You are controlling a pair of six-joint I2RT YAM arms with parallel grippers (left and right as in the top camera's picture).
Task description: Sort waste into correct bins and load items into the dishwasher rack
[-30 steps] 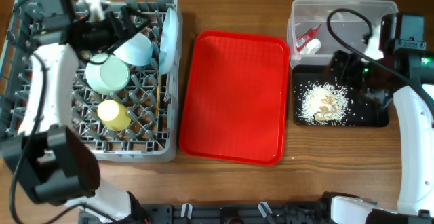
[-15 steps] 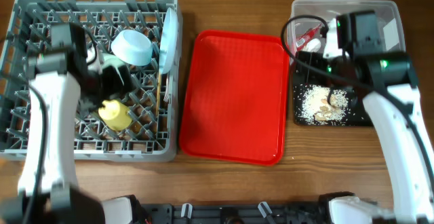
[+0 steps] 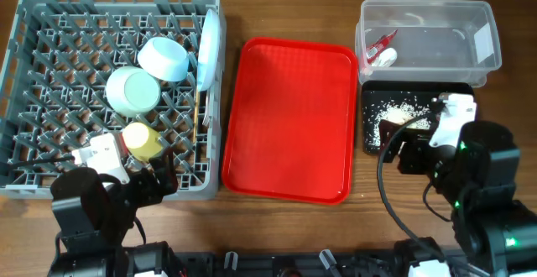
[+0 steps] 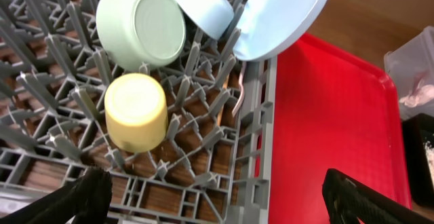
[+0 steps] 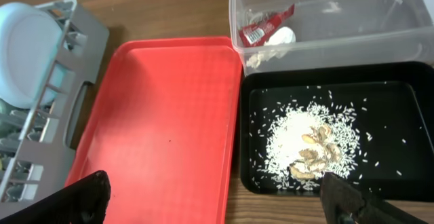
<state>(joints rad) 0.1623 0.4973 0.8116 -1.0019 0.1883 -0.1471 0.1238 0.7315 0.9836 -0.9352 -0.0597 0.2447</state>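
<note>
A: Entry 1, waste?
B: Red wrapper (image 3: 379, 42) and white scrap (image 3: 385, 57), touching, in the left end of the clear tub (image 3: 424, 8). Rice crumbs (image 5: 302, 139) heaped in the black tray (image 5: 407, 95), with a few brownish bits among them.

A: Entry 2, dishes?
B: All in the grey rack (image 3: 33, 25). Plate (image 3: 209, 49) on edge at the right wall. Blue bowl (image 3: 164, 59) leaning just beside it. Green bowl (image 3: 132, 91) and yellow cup (image 3: 143, 141) tipped among the pegs. Thin stick (image 3: 195, 113) along the right wall.

A: Entry 3, claws?
B: 2. Left claw (image 4: 217, 180) is spread wide above the rack's near side and holds nothing. Right claw (image 5: 213, 183) is spread wide above the black tray and holds nothing.

A: Step in hand?
B: Judged as closing. Nothing loose shows on the red tray or the table. The next move calls for a check, not a grasp.

A: Gaps?
B: Fork (image 4: 239, 98) unconfirmed: a pale curved strip at the rack wall may be it. In the overhead view, the right arm covers part of the black tray. Both wrist views cut the fingers off at the bottom edge.
</note>
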